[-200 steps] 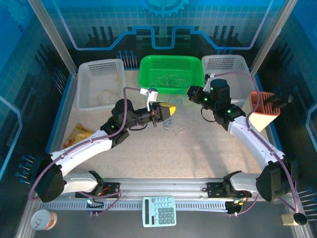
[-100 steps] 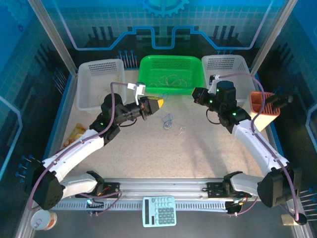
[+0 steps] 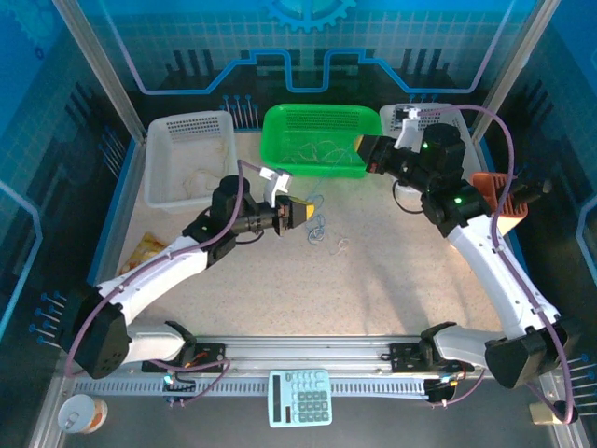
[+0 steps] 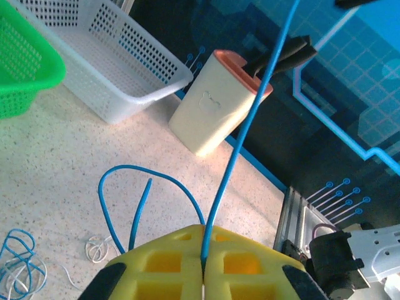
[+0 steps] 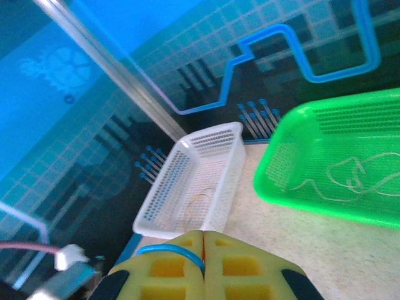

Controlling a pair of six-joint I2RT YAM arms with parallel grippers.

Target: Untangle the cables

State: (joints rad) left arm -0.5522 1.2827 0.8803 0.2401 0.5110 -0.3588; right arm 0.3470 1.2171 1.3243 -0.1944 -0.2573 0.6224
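The bench [image 3: 373,289] is a pale, speckled surface boxed in by blue panels printed with a grid and circuit-like lines, with a metal rail along the near edge. Along the back stand three baskets: a white basket [image 3: 189,161] on the left with pale cords lying in it, a green basket [image 3: 322,119] in the middle with a few thin whitish cords on its floor, and another white one [image 3: 424,119] on the right. A cream holder [image 3: 494,213] with an orange rim sits at the right edge, dark handles sticking out of it. On the near rail lie a calculator [image 3: 300,397] and a can [image 3: 76,413]; a snack packet [image 3: 149,248] lies at the left.

The left hand [image 3: 300,213] hovers over the middle of the bench, its yellow pads pressed together on a blue cable [image 4: 250,119] that runs up and away from it. Just beside it on the bench lie a small blue tangle [image 3: 317,231] and a whitish curl [image 3: 342,245]. The right hand [image 3: 362,150] is up by the green basket's right corner, pads pressed together on a bend of blue cable too.
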